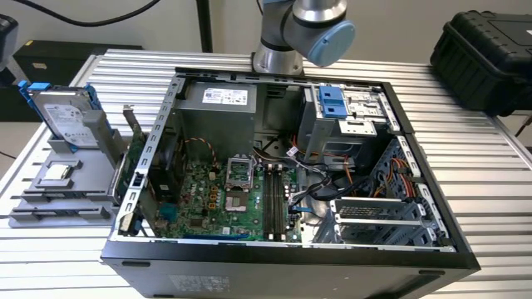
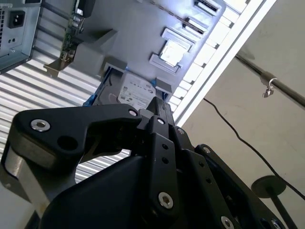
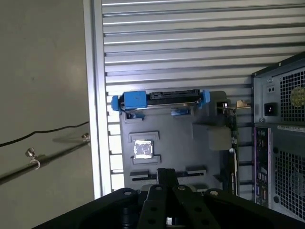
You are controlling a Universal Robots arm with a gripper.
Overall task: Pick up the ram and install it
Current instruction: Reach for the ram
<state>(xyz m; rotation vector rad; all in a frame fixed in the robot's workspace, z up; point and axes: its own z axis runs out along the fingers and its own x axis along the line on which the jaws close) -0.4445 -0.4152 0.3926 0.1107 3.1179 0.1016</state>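
Standing on edge in one of the long slots of the grey holder, the ram [image 1: 271, 199] sits outside the open computer case [image 1: 291, 268] in the exterior view. The gripper [image 2: 160, 102] [image 3: 165, 172] appears in both wrist views well apart from it, outside the case, hanging over the grey holder [image 3: 176, 143] on the ribbed table [image 3: 190, 47]. Its fingers [image 2: 153, 106] are pressed together with nothing seen between them. The blue-framed hard drive [image 3: 162, 98] stands in the holder past the fingertips, and the expansion card [image 3: 233, 124] stands between holder and case
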